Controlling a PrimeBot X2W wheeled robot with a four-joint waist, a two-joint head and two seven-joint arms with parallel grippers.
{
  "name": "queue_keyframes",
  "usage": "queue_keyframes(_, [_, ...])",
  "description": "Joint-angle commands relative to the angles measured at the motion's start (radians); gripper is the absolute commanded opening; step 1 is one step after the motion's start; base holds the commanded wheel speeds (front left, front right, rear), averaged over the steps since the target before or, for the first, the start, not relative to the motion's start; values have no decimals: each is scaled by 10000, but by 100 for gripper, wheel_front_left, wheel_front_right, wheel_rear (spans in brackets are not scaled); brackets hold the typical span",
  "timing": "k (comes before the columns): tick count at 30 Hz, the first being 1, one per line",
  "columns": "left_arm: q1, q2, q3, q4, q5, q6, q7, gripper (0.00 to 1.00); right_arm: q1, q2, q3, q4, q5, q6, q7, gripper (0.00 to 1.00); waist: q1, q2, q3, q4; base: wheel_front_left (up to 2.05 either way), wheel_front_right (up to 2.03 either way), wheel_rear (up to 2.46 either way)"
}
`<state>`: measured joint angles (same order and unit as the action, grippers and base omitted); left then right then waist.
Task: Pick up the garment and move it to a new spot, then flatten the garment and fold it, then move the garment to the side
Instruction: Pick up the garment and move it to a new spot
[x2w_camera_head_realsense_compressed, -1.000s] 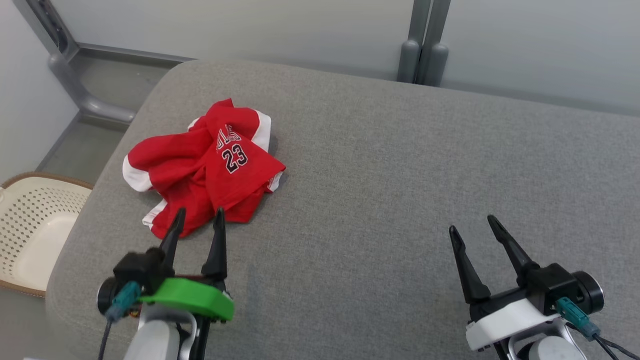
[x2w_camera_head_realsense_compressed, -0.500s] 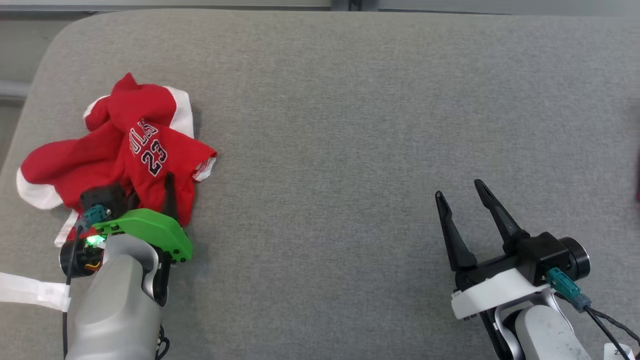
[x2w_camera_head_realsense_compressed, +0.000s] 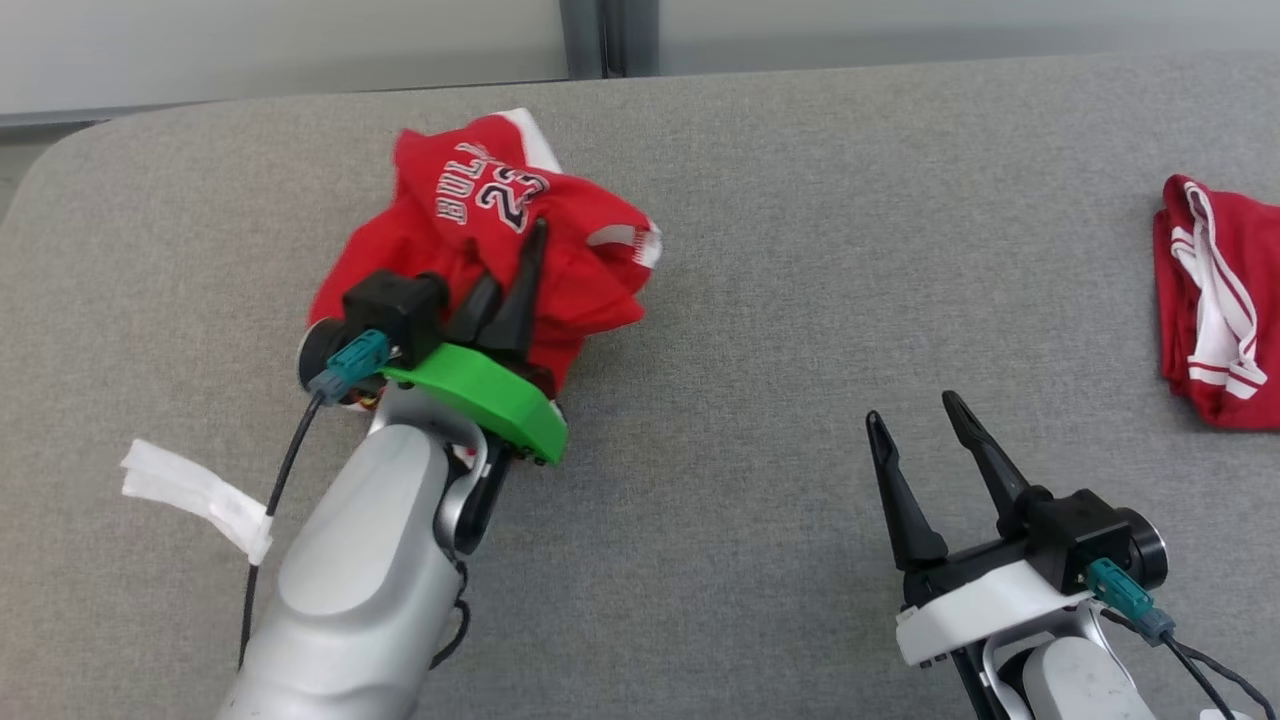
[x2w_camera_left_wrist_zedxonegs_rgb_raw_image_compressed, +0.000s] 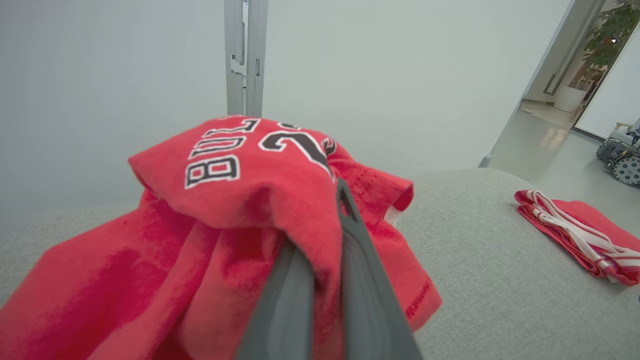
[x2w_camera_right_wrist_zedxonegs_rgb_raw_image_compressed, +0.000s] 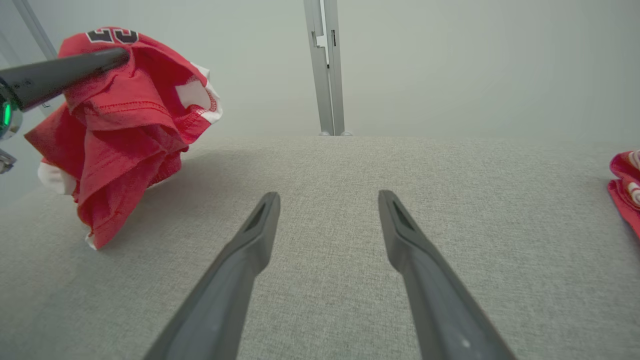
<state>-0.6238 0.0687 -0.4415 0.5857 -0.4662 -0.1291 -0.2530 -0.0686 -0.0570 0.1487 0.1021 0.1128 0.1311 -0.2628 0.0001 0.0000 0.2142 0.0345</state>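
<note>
My L fingers (x2w_camera_head_realsense_compressed: 527, 275) pinch a fold of the red jersey (x2w_camera_head_realsense_compressed: 470, 205), which is bunched around them over the left part of the surface (x2w_camera_head_realsense_compressed: 780, 300); lettering partly folded away. My R fingers (x2w_camera_head_realsense_compressed: 893, 480) are spread, empty, well apart from it.

Left gripper (x2w_camera_head_realsense_compressed: 512, 268) is clamped onto the bunched-up red jersey (x2w_camera_head_realsense_compressed: 440, 235), right gripper (x2w_camera_head_realsense_compressed: 912, 410) sits spread apart over the grey cushion (x2w_camera_head_realsense_compressed: 780, 300), and another red-and-white garment (x2w_camera_head_realsense_compressed: 1205, 310) lies far right.

My head camera looks steeply down on the crumpled red jersey with black-and-white lettering (x2w_camera_head_realsense_compressed: 590, 290). My left wrist camera sits right against that jersey, facing the smooth pale-grey wall (x2w_camera_left_wrist_zedxonegs_rgb_raw_image_compressed: 100, 75) beyond it; my right wrist camera, low and farther off, shares both.
</note>
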Motion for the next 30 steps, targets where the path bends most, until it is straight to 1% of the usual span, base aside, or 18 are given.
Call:
queue_keyframes(1, [156, 0, -350, -506, -380, -22, 153, 0, 110, 2, 13, 19, 61, -6, -27, 100, -1, 0, -408, -290, 0, 0, 0])
queue_keyframes(4, [334, 7, -1086, -1935, -1381, -23, 688, 0, 236, 20, 7, 14, 97, -6, -27, 100, -1, 0, -533, -579, 0, 0, 0])
queue_keyframes(7, [664, 4, -1606, -3156, -2408, -24, 1305, 0, 304, 40, -38, -17, 139, -6, -27, 100, -1, 0, -527, -873, 0, 0, 0])
queue_keyframes(8, [940, 48, -1973, -3943, -3205, -24, 1658, 0, 368, 48, -86, -26, 170, -6, -27, 100, -1, 0, -495, -1079, 0, 0, 0])
queue_keyframes(10, [1316, 275, -2429, -4584, -4059, -24, 1980, 0, 434, 57, -128, -33, 196, -6, -27, 100, -1, 0, -450, -1276, 0, 0, 0])
queue_keyframes(11, [1558, 550, -2509, -4701, -4401, -12, 2071, 0, 456, 58, -136, -31, 235, -6, -27, 100, -1, 0, -422, -1366, 0, 0, 0])
queue_keyframes(13, [1976, 1053, -2469, -4493, -4659, -5, 2096, 0, 462, 63, -113, -28, 362, -6, -27, 100, -1, 0, -366, -1537, 0, 0, 0])
queue_keyframes(14, [2183, 1196, -2438, -4281, -4743, -5, 2102, 0, 466, 63, -100, -34, 401, -6, -27, 100, -1, 0, -346, -1598, 0, 0, 0])
queue_keyframes(17, [2671, 1928, -2416, -3226, -4438, 222, 2084, 0, 559, 59, -100, -61, 492, -4, -27, 100, -1, 0, -301, -1730, 0, 0, 0])
queue_keyframes(20, [3056, 2492, -2390, -2134, -4172, 374, 1943, 0, 615, 61, -157, -57, 524, -4, -27, 100, -1, 0, -284, -1744, 0, 0, 0])
queue_keyframes(21, [3183, 2569, -2405, -1822, -4187, 339, 1816, 38, 637, 65, -193, -52, 517, -4, -27, 100, -1, 0, -292, -1715, 0, 0, 0])
queue_keyframes(22, [3257, 2578, -2356, -1633, -4202, 301, 1650, 72, 659, 62, -239, -56, 507, -4, -27, 100, -1, 0, -296, -1674, 0, 0, 0])
queue_keyframes(23, [3360, 2560, -2248, -1401, -4350, 271, 1463, 100, 672, 61, -273, -49, 483, -4, -27, 100, -1, 0, -314, -1621, 0, 0, 0])
queue_keyframes(27, [3609, 2433, -1829, -961, -4704, 181, 670, 100, 675, 61, -324, -40, 308, -3, -27, 100, -1, 0, -435, -1366, 0, 0, 0])
queue_keyframes(28, [3651, 2409, -1683, -897, -4732, 226, 451, 100, 659, 61, -349, -42, 296, -3, -27, 100, -1, 0, -468, -1303, 0, 0, 0])
queue_keyframes(30, [3785, 2326, -1181, -854, -4608, 457, 35, 100, 633, 62, -367, -57, 215, -3, -27, 100, -1, 0, -574, -1184, 0, 0, 0])
